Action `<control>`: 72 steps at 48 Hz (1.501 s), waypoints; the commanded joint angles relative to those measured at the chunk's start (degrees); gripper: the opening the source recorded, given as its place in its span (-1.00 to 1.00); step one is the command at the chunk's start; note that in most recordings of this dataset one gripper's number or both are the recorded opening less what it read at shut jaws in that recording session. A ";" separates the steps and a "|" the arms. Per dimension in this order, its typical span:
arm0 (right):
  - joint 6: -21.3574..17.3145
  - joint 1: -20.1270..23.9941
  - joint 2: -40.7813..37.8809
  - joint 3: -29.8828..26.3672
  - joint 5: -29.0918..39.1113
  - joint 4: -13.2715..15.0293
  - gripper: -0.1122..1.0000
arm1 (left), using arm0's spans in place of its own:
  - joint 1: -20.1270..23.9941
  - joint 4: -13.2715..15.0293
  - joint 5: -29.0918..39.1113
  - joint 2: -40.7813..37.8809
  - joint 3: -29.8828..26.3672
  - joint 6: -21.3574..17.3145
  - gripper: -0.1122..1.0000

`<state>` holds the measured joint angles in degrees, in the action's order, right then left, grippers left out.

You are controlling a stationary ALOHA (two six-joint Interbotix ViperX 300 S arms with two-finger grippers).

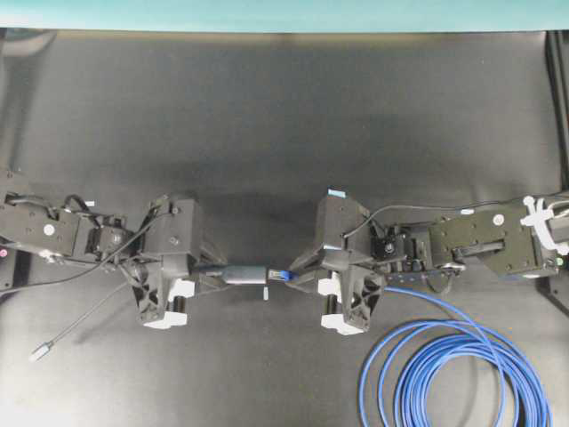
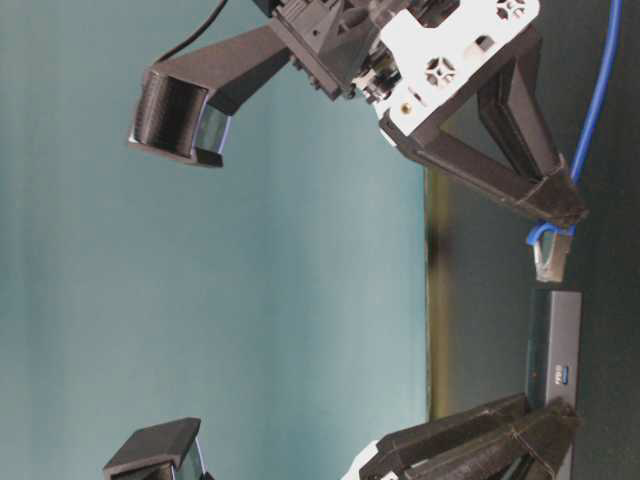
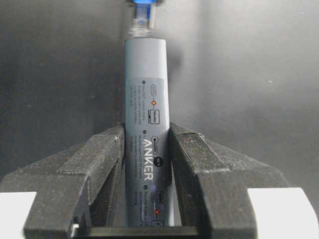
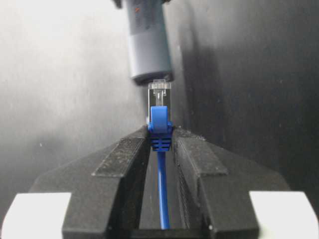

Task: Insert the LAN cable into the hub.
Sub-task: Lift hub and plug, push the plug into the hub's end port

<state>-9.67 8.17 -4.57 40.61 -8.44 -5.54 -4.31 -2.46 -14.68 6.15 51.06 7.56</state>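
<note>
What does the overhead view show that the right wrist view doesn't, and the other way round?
Only overhead: the coil of the LAN cable, the hub's grey cord and the left gripper clamping the hub. Only right wrist: the ribs of the cable's blue boot. Both: the clear plug just short of the hub's end, not yet in, and the right gripper pinching the cable behind the plug.

Hub [image 3: 145, 124]: smooth satin grey casing, matt printed label. LAN cable [image 4: 160, 191]: glossy blue sheath, ribbed blue plastic boot, clear plastic plug. Left gripper [image 3: 146, 144] and right gripper [image 4: 160, 142]: jaws of rough, layered black plastic, matt. Bench [image 1: 267, 116]: dull black, faintly sheened surface.
</note>
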 commanded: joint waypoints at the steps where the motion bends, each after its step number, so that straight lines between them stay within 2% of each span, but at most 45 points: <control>1: 0.09 0.44 0.35 -0.88 -0.09 0.00 -0.55 | -0.09 -0.09 -0.18 0.70 -0.97 -0.09 -0.29; 28: 0.18 0.09 -0.97 -2.29 0.18 0.00 -0.55 | 0.18 -0.18 -0.09 0.62 -1.05 -0.35 -0.29; 36: 0.35 0.00 -1.67 -2.90 0.18 0.09 -0.56 | 0.09 -0.18 0.44 0.53 -1.32 -1.67 -0.29; 50: 0.44 -0.35 -1.93 -3.34 2.81 0.26 -0.55 | 0.18 -0.18 4.13 -0.53 -3.69 -2.64 -0.29; 72: 1.32 -0.53 -2.55 -4.92 5.80 1.32 -0.55 | 0.18 -0.18 16.17 -1.67 -9.76 -8.26 -0.29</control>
<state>-9.05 7.91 -7.12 36.91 -2.46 -4.48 -4.04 -2.46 0.88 4.39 43.24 0.09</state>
